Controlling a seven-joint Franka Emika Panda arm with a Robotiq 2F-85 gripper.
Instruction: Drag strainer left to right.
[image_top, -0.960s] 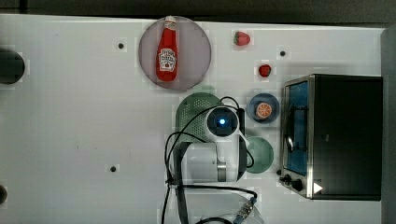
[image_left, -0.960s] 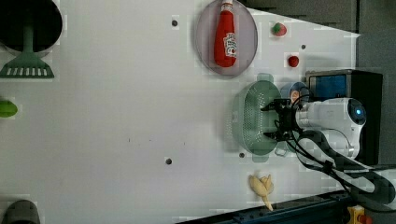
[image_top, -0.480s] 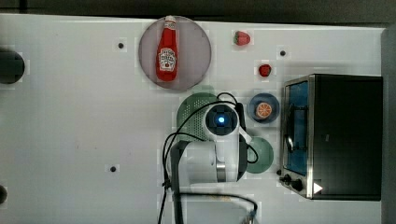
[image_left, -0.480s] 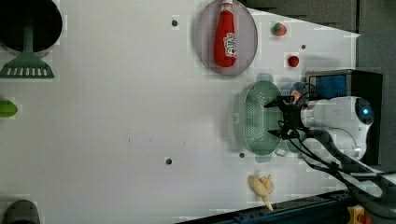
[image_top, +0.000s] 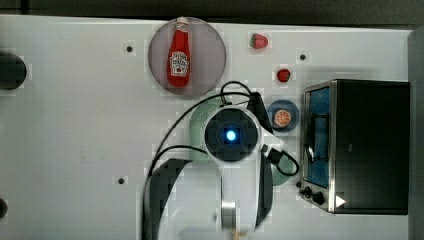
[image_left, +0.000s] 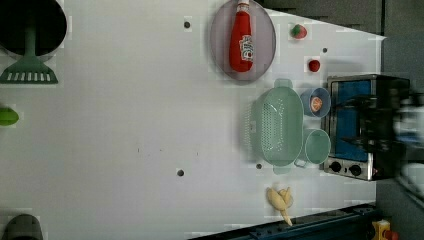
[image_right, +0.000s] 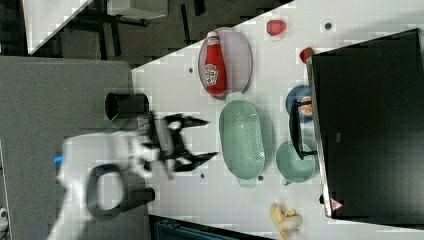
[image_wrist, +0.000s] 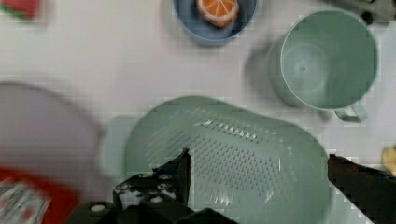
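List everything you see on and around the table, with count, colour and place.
strainer: one, mint green, beside the mug
mug: one, green, by the toaster oven
bowl: one, blue, holds an orange slice
plate: one, grey-purple, under the ketchup bottle
ketchup bottle: one, red, lying on the plate
toaster oven: one, black and silver, the top view's right
strawberry: one, red, near the plate
spatula: one, green, the left view's left
bananas: one bunch, yellow, table edge
gripper: one, black, open, above the table
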